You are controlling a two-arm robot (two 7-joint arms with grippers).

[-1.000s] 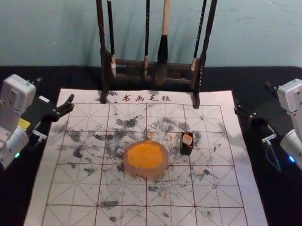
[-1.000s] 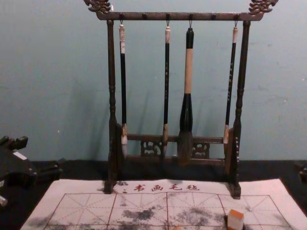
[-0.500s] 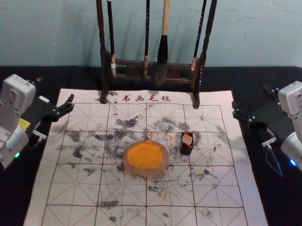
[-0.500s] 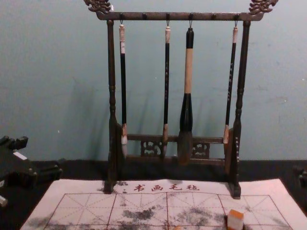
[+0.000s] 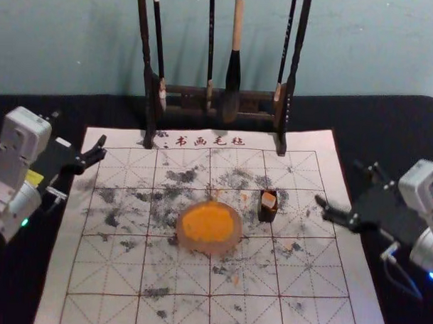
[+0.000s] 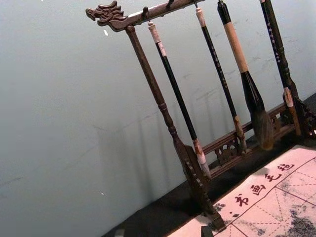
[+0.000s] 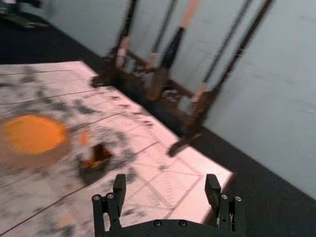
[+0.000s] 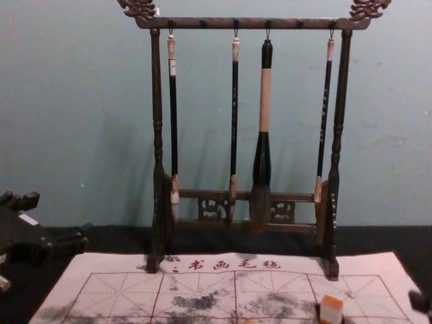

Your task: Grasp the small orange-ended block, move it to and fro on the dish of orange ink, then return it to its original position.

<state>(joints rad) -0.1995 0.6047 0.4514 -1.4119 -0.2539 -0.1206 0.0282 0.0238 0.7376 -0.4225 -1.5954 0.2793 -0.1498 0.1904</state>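
In the head view my right gripper (image 5: 339,185) is open, to the right of the small orange-and-white block (image 5: 269,200), apart from it. The block sits in the top of a dark holder (image 5: 266,215), right of the dish (image 5: 208,245) of orange ink (image 5: 207,223). My left gripper (image 5: 79,127) is parked open at the mat's left edge; its tips show in the left wrist view. From the chest, the block (image 8: 331,310) shows orange on top and white on its side. In the right wrist view my right gripper (image 7: 166,183) holds nothing, with the holder (image 7: 93,171) beyond.
A dark wooden rack (image 5: 187,92) with several hanging brushes stands at the back of the mat. The ink-stained white mat (image 5: 175,313) lies on a black table (image 5: 382,310). A pale wall (image 5: 363,46) rises behind.
My right gripper has moved inward and nearer the front, its tips now over the mat's right side. The left arm, block and dish have stayed in place.
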